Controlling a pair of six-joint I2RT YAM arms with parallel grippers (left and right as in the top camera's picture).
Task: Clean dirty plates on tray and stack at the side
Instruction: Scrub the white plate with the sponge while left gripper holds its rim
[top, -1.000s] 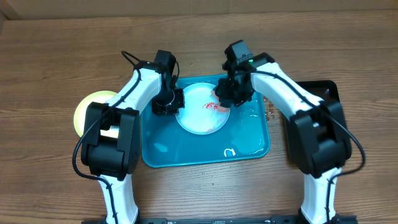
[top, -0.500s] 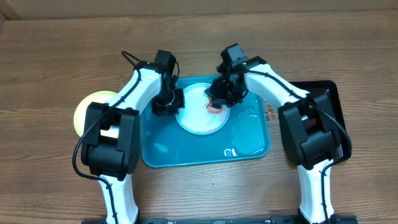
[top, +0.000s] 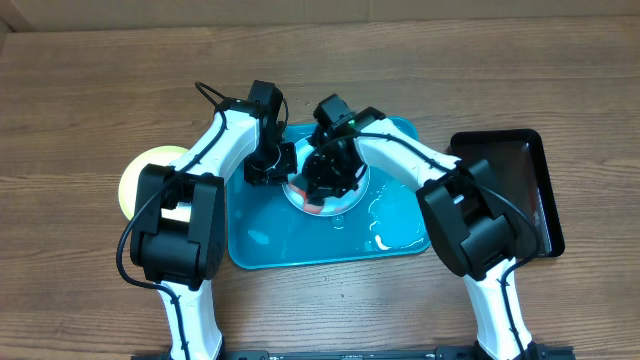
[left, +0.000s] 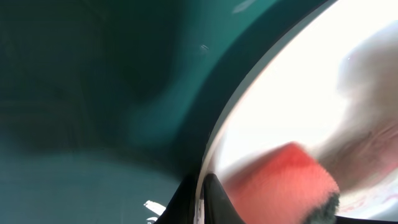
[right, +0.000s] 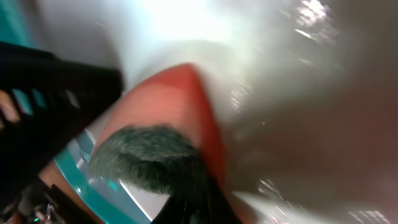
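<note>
- Scrubbing is the step in hand: the right pincer (top: 325, 180) is closed on a sponge (right: 165, 118), whose red body and dark scrub pad both show, and it presses on the plate (left: 323, 74).
- Plate lies inside the tray (top: 260, 245), in its far half, at mid desk (top: 100, 80). Overhead, the right arm hides most of it.
- Left pincer (top: 278, 170) clamps the plate's left rim. In the wrist view the rim runs between its tips, so it reads as a steadying hold.
- To do it well, hold that clamp firm and low so the plate can't spin or slide under the strokes.
- Work the sponge in short overlapping passes from centre out to rim, stopping short of the left tips. The sponge sits just beside them.
- Press evenly. The tray looks wet, and a tilted push could lever the plate out of the clamp.
- Can't tell how much sauce is left, since both wrist views are blurred and glare-washed. I judge it unfinished.
- One yellow-green plate (top: 135, 180) rests off the tray toward the left edge, half under the left arm, and is likely the stack spot.
- Black tray (top: 510, 170) sits by the right edge and is not involved.
</note>
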